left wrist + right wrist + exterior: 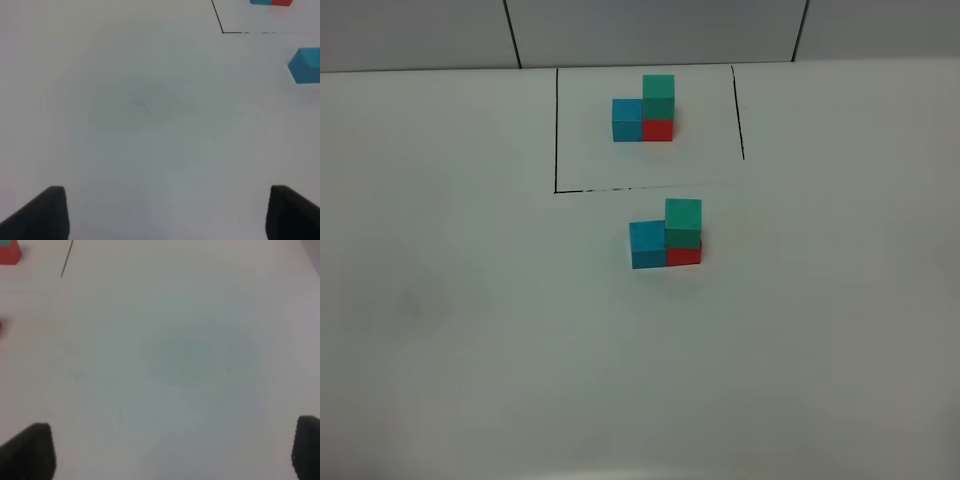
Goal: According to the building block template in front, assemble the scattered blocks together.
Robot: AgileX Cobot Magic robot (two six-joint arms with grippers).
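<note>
The building block template (645,112) sits inside thin black lines at the back: blue and red cubes side by side, green on top of the red. In front of the frame the scattered blocks stand together: the blue cube (647,245) touches the red cube (684,254), and the green cube (683,222) rests on the red. Neither arm shows in the exterior high view. My left gripper (165,215) is open over bare table, with the blue cube (306,65) far off to one side. My right gripper (167,450) is open and holds nothing.
The white table (470,330) carries only the black frame line (556,130) and the two clusters. A grey wall (650,30) runs behind it. The template's red cube (9,252) shows at the right wrist view's corner.
</note>
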